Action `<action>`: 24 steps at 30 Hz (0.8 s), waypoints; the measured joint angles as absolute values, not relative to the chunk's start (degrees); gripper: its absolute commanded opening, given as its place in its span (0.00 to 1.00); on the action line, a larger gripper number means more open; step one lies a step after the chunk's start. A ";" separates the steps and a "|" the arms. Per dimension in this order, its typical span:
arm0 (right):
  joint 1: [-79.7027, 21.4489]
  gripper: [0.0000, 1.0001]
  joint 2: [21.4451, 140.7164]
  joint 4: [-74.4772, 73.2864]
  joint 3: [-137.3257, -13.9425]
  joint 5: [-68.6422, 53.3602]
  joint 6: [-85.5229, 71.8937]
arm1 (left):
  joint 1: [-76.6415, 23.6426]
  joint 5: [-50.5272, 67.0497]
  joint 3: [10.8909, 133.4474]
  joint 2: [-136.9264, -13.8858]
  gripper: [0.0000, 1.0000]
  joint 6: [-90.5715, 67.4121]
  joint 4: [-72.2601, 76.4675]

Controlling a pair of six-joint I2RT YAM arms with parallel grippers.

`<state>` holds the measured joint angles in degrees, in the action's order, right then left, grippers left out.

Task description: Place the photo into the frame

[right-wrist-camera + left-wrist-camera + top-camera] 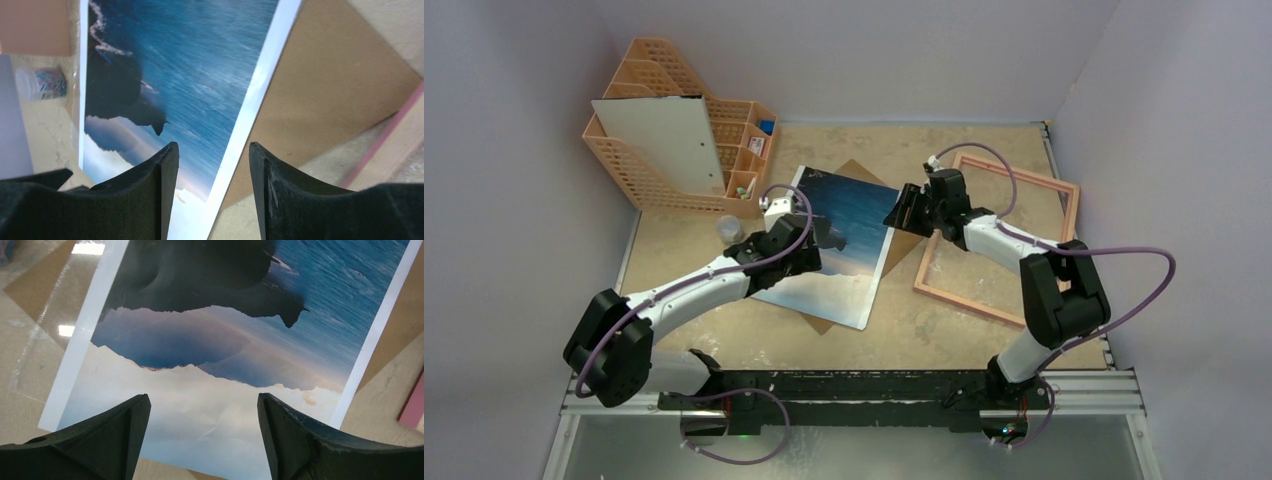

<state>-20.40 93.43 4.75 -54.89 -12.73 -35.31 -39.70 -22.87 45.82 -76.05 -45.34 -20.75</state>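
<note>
Photo (859,255) is lying picture side up at mid-tabletop (924,345), on the brown backing board (904,243), whose corners are showing past it. A clear sheet (45,325) is peeking out along its left border. Frame (964,303) is lying flat and empty just beside the board on the right, bare surface showing through its opening.

Left claw (203,400) is hovering over the pale-sky end of the print, released, nothing between the jaws. Right claw (214,147) is hanging over the right-hand white border with jaws apart, straddling the edge and gripping nothing.

Judged step: taking the print by its edge for the carry to the frame.

- Right claw should be pinching the white border only, not the board beneath.
- Light grip is advisable, since thin paper is likely creasing easily.
- Left claw could be steadying the far end so nothing is dragging.
- Watch for the clear sheet clinging.
- Square the corners over the opening before letting go.
</note>
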 measured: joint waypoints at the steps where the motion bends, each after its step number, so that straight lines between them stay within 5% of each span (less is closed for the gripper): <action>1: -20.62 0.60 93.89 5.65 -54.85 -13.78 -35.16 | -39.70 -23.79 45.98 -76.09 0.84 -45.30 -20.69; 8: -23.29 0.60 99.33 10.00 -54.85 -19.53 -36.03 | -37.65 -32.91 46.72 -81.03 0.89 -45.45 -21.15; 17: -24.51 0.58 101.32 10.20 -55.18 -22.17 -37.08 | -24.45 -30.81 42.28 -77.06 0.89 -46.00 -17.26; 24: -25.02 0.57 100.09 8.51 -55.46 -22.11 -36.99 | -18.72 -27.07 35.44 -71.72 0.79 -47.42 -13.21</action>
<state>-25.02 100.09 8.51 -55.46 -22.11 -36.99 -18.72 -27.07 35.44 -71.72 -47.42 -13.21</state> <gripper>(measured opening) 0.571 0.804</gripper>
